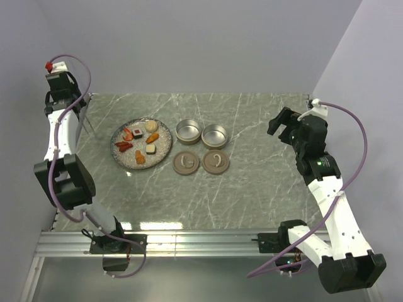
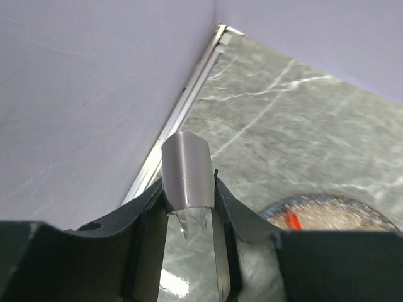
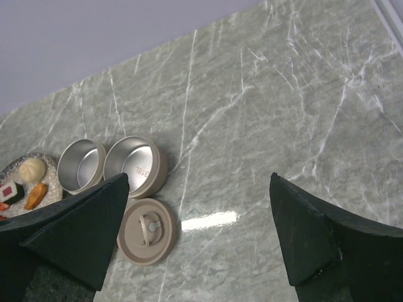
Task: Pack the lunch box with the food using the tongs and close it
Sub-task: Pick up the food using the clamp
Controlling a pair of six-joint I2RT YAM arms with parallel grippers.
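Note:
The tongs (image 2: 187, 170) sit between my left gripper's fingers, bent end up. My left gripper (image 2: 189, 184) is shut on them, raised at the far left corner (image 1: 75, 99). Their thin arms (image 1: 88, 121) hang toward the table beside the plate. The food (image 1: 140, 157) lies as several small orange, red, tan and white pieces on a speckled plate (image 1: 165, 146). The lunch box is two open round tins (image 1: 188, 131) (image 1: 215, 135), with two tan lids (image 1: 186, 163) (image 1: 216, 162) in front of them. My right gripper (image 1: 286, 126) hangs open and empty over the table's right side (image 3: 198, 214).
The left wall and a metal edge strip (image 2: 182, 107) run close beside the left gripper. The right wrist view shows both tins (image 3: 135, 165), one lid (image 3: 148, 229) and the plate's edge with food (image 3: 33, 168). A metal rail (image 1: 201, 239) lines the near table edge.

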